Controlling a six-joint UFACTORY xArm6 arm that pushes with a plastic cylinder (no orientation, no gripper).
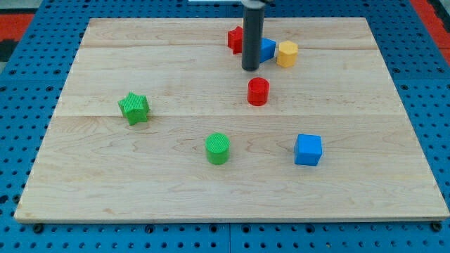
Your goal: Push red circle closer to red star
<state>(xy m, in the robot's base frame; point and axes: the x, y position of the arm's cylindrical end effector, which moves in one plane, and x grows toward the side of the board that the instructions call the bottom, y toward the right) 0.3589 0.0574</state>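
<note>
No readable text, label, brand, number or sign anywhere on board or blocks.
</note>
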